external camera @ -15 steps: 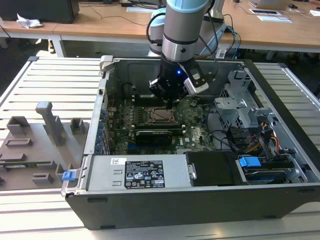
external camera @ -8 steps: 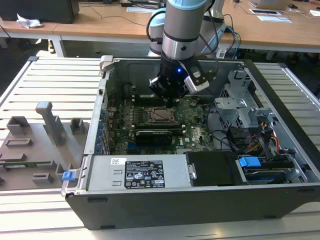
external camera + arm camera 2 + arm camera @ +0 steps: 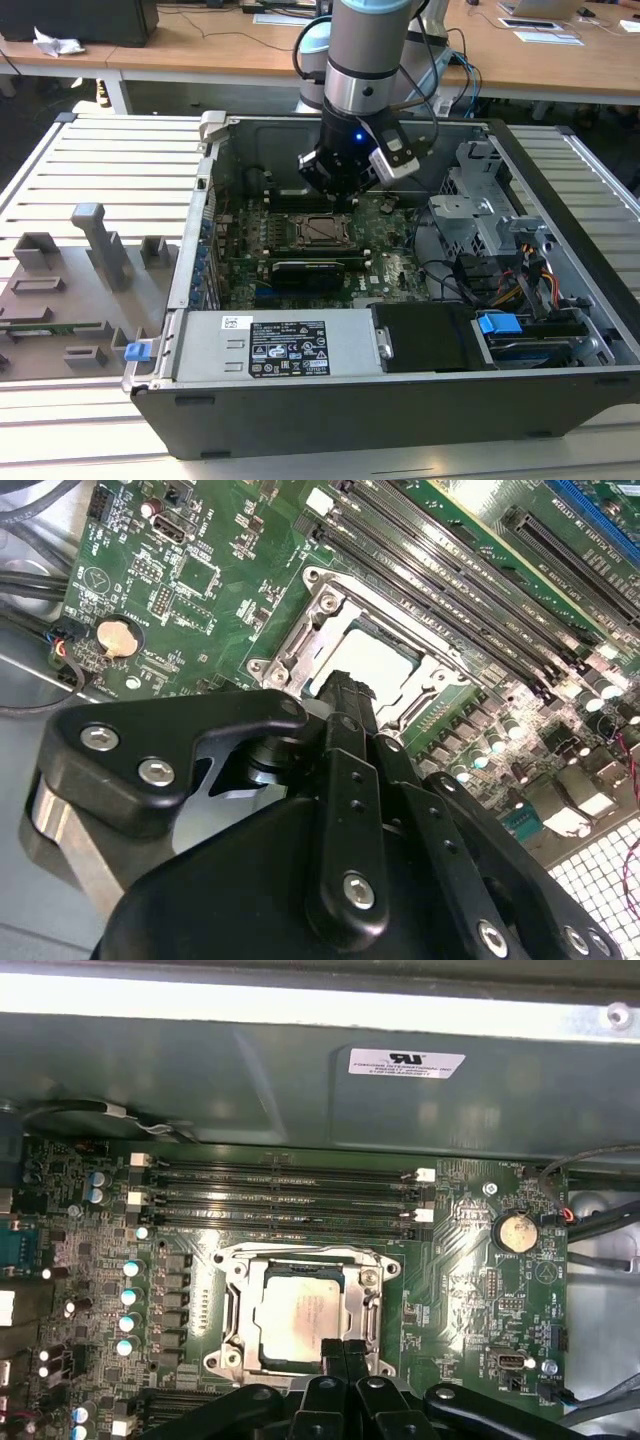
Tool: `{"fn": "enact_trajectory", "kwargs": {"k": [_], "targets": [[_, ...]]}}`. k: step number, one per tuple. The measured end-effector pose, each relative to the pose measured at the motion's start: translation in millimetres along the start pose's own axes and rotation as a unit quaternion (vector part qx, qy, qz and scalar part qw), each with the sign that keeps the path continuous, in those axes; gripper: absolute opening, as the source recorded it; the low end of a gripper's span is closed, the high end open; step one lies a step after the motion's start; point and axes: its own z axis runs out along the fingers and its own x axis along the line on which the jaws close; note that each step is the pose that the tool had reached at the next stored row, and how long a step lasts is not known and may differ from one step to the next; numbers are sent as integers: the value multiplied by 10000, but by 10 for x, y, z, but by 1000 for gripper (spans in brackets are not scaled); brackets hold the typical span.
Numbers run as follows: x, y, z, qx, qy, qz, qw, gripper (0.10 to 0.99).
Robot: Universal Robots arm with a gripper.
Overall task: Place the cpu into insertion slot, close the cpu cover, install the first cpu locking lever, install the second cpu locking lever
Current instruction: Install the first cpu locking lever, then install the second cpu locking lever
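Fingers pressed together with nothing between them, the gripper hovers just over the cpu, which lies in the insertion slot (cpu cover shut around it) inside the open computer case.

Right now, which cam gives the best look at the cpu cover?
The first wrist view: the cpu cover lies nearly square-on, its frame around the cpu visible on three sides, with the gripper crossing one edge. In the second wrist view the cover is oblique and partly behind the gripper. The exterior view shows it small.
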Motion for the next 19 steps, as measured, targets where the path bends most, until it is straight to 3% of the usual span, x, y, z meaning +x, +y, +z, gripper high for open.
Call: {"fn": "enact_trajectory", "kwargs": {"k": [14,19], "targets": [[-42,-6,0,6,2,0,10000,106],[-39,-85,0,8,2,0,10000,106]]}}
